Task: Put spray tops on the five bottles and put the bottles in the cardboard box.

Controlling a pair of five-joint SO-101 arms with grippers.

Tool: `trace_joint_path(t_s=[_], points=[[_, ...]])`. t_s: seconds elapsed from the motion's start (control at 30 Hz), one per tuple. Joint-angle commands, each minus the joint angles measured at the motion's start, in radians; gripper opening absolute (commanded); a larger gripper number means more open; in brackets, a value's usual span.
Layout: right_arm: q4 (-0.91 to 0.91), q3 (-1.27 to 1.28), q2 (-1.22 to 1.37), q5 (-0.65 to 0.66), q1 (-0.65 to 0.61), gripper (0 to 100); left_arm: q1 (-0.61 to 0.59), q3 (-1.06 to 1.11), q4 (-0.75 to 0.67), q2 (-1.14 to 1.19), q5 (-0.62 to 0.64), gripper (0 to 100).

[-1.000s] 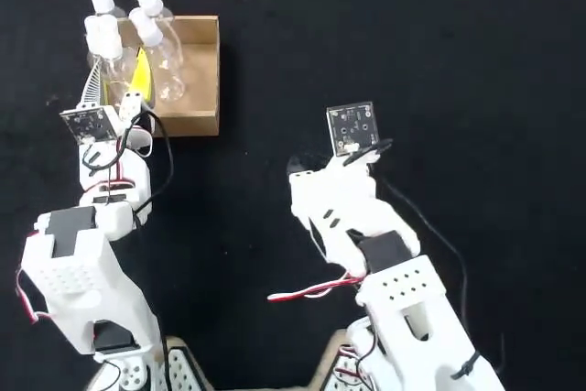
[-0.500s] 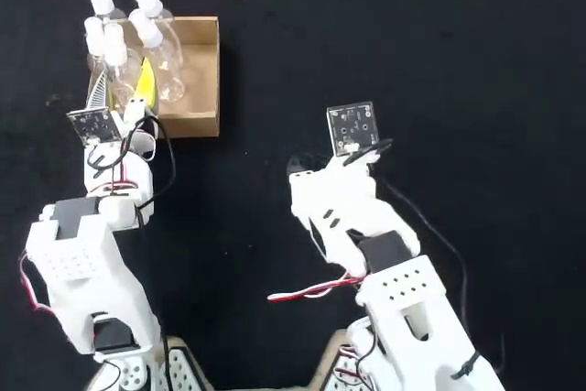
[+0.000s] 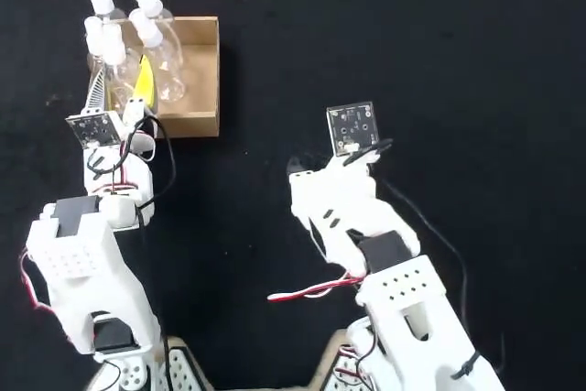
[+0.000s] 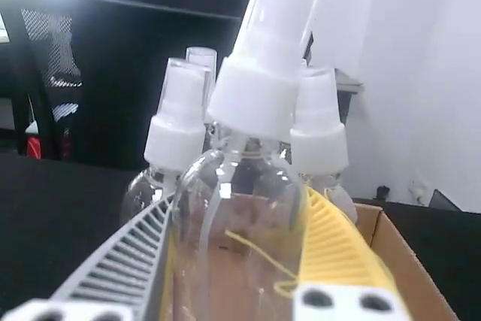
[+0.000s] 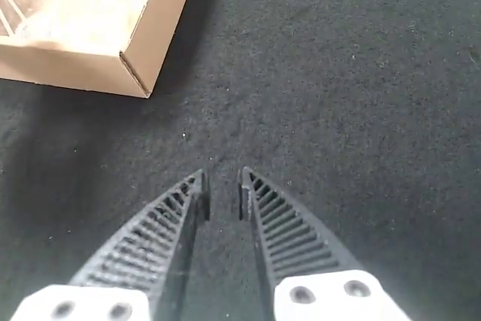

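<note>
At the left gripper (image 4: 240, 201): closed on a clear bottle (image 4: 233, 276), one grey finger and one yellow finger (image 4: 331, 246) pressed to its sides. Capped with a white spray top (image 4: 267, 58), leaning slightly. Held at the near left part of the cardboard box (image 3: 197, 70); cannot tell whether resting on the box floor. Just beside four other bottles (image 3: 156, 38) in the box, all with tops on.

At the right gripper (image 5: 223, 189): fingers (image 5: 169, 238) barely parted, a thin slit between the tips, gripping nothing. Poised low over the black table (image 3: 439, 61), off the box's near right corner and apart from it.
</note>
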Motion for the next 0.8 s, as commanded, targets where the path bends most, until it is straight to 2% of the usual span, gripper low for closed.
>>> trace_joint_path(t_s=[0.0,0.77], points=[[-0.023,-0.010,-0.019,0.009,-0.015,7.4,0.008,-0.013,0.095,-0.008,0.008,9],[-0.023,-0.012,-0.019,0.009,-0.015,7.4,0.002,0.050,0.071,-0.017,0.008,9]])
